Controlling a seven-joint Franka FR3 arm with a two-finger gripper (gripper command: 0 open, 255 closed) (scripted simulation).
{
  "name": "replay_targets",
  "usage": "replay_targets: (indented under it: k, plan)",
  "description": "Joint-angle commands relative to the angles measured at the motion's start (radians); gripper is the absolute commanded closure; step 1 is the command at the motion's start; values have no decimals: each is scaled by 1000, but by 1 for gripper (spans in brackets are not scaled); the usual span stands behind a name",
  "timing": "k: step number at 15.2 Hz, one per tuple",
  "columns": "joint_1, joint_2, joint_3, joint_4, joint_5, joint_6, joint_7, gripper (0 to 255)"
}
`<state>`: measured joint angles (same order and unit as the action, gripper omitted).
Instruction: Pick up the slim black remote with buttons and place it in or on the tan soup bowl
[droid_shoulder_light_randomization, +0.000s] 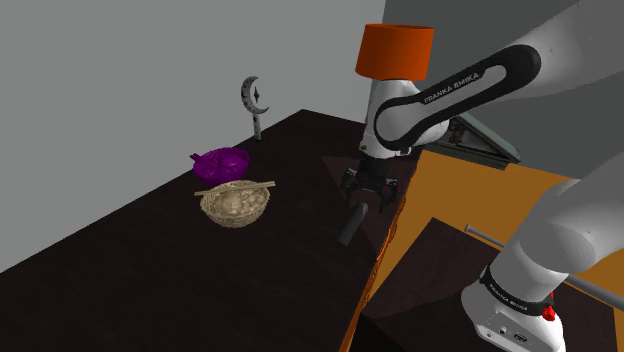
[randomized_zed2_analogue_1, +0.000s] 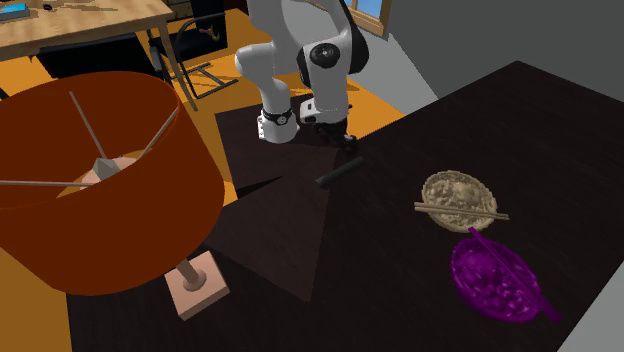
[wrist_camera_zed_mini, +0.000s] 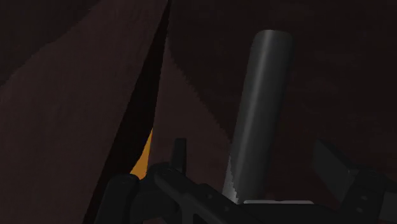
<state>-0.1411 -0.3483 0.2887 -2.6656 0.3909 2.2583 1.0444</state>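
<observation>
The gripper hangs right over the remote, fingers spread wide with the remote's near end between them and nothing clasped yet. The remote lies on the dark desk, close to the edge on the arm's side. There's the worry: a sliver of orange floor shows just past one finger. Come down off-centre and a finger could land on top of the remote or shove it toward that drop. The other danger, as I read it, is the hold itself. The fingers bracket the remote near one end, so the long free part may droop or twist once it's lifted.

Now the room. Between the remote and the tan bowl the desk is bare, a clean run across. But chopsticks lie over the bowl's rim, so the remote could perch on them and slide off, or knock them loose. A purple bowl sits just beside the tan one, and an overshoot could end there. The lamp stands toward the opposite end of the desk, away from that route.
</observation>
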Motion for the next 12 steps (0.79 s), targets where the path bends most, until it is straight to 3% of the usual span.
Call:
replay_targets:
  k: [1,9,12]
  plan:
    - [-7,84,22,0,46,109,80,0]
    - [7,220,48,-15,91,273,98,0]
    - [9,228,50,-16,93,283,97,0]
